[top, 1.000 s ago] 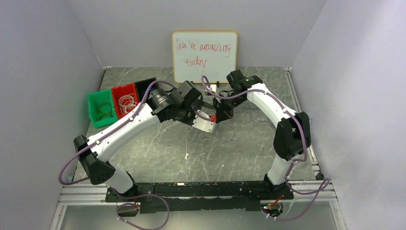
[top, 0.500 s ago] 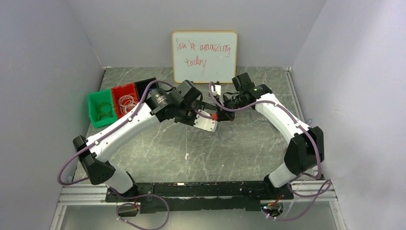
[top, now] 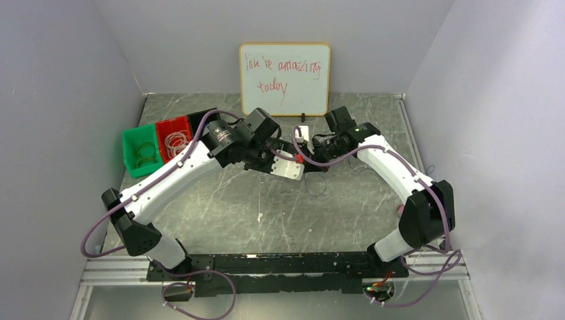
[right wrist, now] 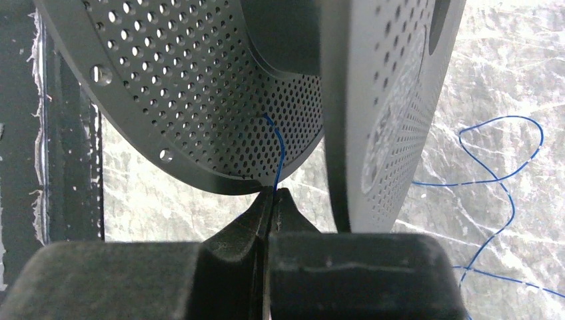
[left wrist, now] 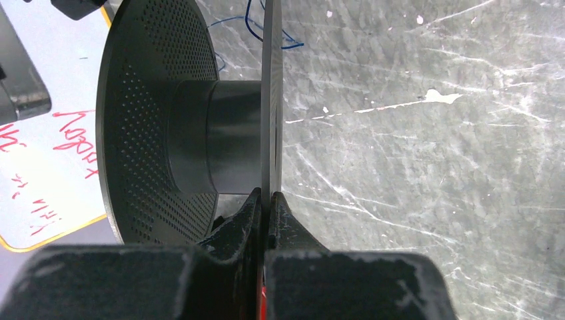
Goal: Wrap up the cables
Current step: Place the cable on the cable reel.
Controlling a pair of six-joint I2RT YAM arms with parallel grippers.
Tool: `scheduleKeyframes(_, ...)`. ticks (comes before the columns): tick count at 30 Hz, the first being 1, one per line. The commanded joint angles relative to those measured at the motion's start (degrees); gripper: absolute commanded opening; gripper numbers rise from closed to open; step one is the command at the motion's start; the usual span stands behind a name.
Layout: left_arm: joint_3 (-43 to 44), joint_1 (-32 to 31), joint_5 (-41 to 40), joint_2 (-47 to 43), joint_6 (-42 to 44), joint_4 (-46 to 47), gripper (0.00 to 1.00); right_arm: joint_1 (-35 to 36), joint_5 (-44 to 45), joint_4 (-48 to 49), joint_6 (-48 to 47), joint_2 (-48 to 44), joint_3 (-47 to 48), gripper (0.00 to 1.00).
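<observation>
My left gripper (top: 282,159) is shut on the thin flange (left wrist: 272,100) of a perforated spool (top: 289,168) and holds it above the table's middle. The dark hub (left wrist: 213,137) and the other flange show in the left wrist view. My right gripper (top: 308,151) sits right next to the spool. It is shut on the end of a thin blue cable (right wrist: 280,150) that rises in front of the perforated flange (right wrist: 200,87). More of the cable lies in loose loops on the table (right wrist: 500,173), below the spool in the top view (top: 318,185).
A whiteboard (top: 284,79) leans on the back wall. Green (top: 140,152), red (top: 174,139) and black (top: 202,120) bins stand at the back left; the red one holds pale loops. A small black object (top: 303,131) lies before the whiteboard.
My right arm has swung its elbow out to the right, and its gripper is still beside the spool. My left gripper has hardly moved the spool.
</observation>
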Motion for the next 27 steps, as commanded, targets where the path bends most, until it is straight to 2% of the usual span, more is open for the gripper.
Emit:
scheduleKeyframes(1, 4.2, 0.1, 5.0, -0.6, 0.3, 3.3, 0.02, 0.5, -0.5, 1.7, -4.7, -2.8, -0.9, 0.0)
scheduleKeyframes(13, 5.9, 0.6, 9.4, 0.3, 0.3, -0.3, 0.02, 0.9, -3.0, -0.8, -14.7, -6.5, -3.4, 0.0)
scheduleKeyframes(27, 4.6, 0.6, 7.9, 1.0, -0.3, 1.4, 0.03, 2.1, -5.0, -3.5, -21.8, -7.8, -6.0, 0.0)
